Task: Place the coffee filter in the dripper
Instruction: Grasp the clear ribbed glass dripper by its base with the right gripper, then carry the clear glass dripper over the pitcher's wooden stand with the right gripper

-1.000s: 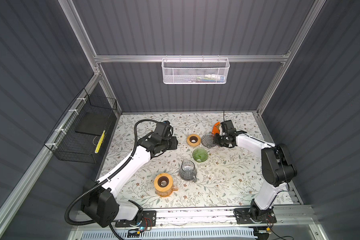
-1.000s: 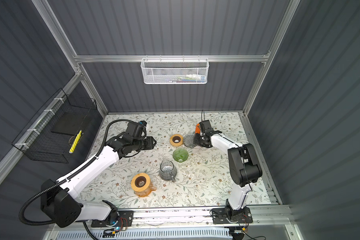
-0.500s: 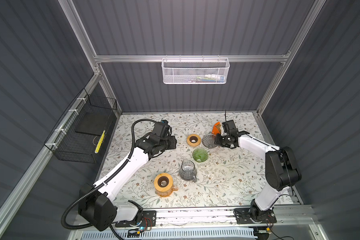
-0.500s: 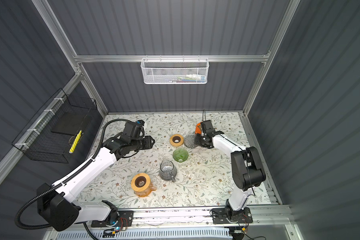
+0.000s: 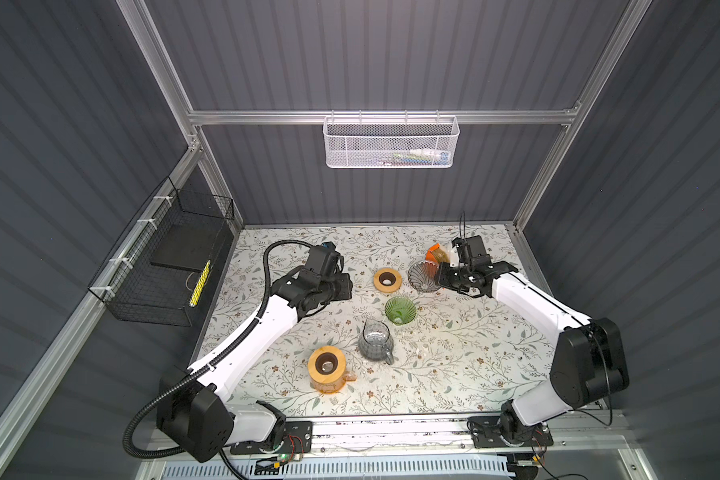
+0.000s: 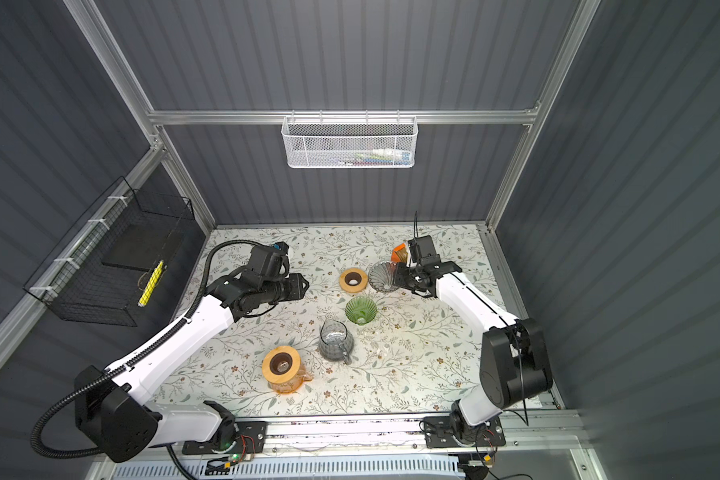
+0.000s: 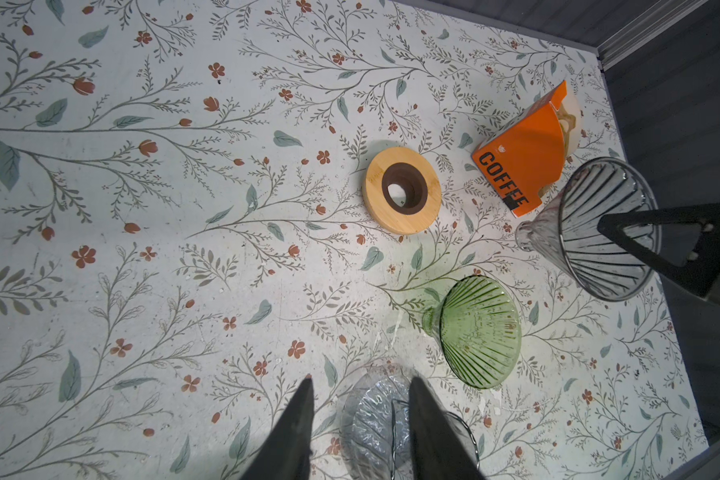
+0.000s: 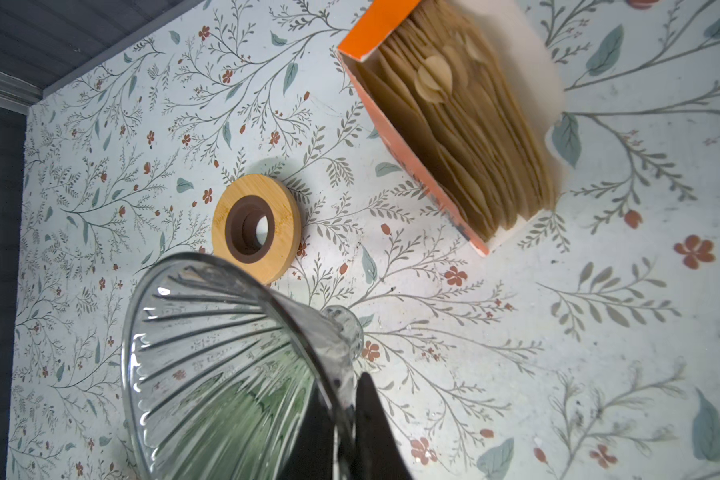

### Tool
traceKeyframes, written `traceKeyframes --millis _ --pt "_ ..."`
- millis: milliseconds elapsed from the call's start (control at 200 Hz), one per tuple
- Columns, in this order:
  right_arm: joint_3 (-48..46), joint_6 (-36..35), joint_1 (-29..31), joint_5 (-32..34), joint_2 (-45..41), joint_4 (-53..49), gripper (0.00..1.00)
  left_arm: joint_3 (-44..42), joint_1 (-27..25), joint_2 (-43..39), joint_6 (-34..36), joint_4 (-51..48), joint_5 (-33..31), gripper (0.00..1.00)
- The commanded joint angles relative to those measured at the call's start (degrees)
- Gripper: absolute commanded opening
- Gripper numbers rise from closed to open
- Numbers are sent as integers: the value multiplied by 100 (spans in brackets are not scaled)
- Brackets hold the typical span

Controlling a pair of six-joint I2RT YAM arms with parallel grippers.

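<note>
No filter is in a dripper yet: the paper filters (image 8: 466, 137) all stand packed in the orange box (image 7: 520, 158) at the back of the counter (image 5: 454, 365). The right hand (image 8: 341, 415) pinches the rim of the clear dripper (image 8: 208, 353), held tilted near the box. The left hand (image 7: 362, 384) hovers half spread and empty. There are two drippers counting the green dripper (image 5: 400, 309), two wooden rings, two jugs and one box.

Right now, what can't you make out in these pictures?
White basket contents: both top views, too small, behind mesh.
Filter box: both top views, mostly hidden by the right arm.
Pitcher: left wrist view, cut off by the edge.
Clear dripper: right wrist view, part cut off by the edge.
</note>
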Motion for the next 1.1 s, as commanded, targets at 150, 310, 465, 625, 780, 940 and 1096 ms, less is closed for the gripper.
traceKeyframes --millis 150,310,465,625,780,940,1096 --pt "170 -222 166 -315 -559 -549 0 89 -20 -56 -99 -142 -269 38" --pt "423 -367 457 -510 -790 -907 0 237 -20 -172 -152 -624 -616 38" --pt "711 -434 885 -729 -1046 -1172 0 362 -20 -434 -353 -1376 -941 37" --pt "918 -328 1371 -958 -1239 -1337 0 309 -18 -931 -841 -2221 -1049 37" --pt "1123 -295 1833 -1256 -1291 -1635 0 312 -20 -1500 -1340 -3267 -1178 36" --pt "1048 -223 2359 -1436 -1250 -1575 0 95 -20 -2190 -1793 -4038 -1374 36" --pt "831 -183 3022 -1475 -1099 -1154 0 -38 -20 -2614 -1960 -4573 -1452 37"
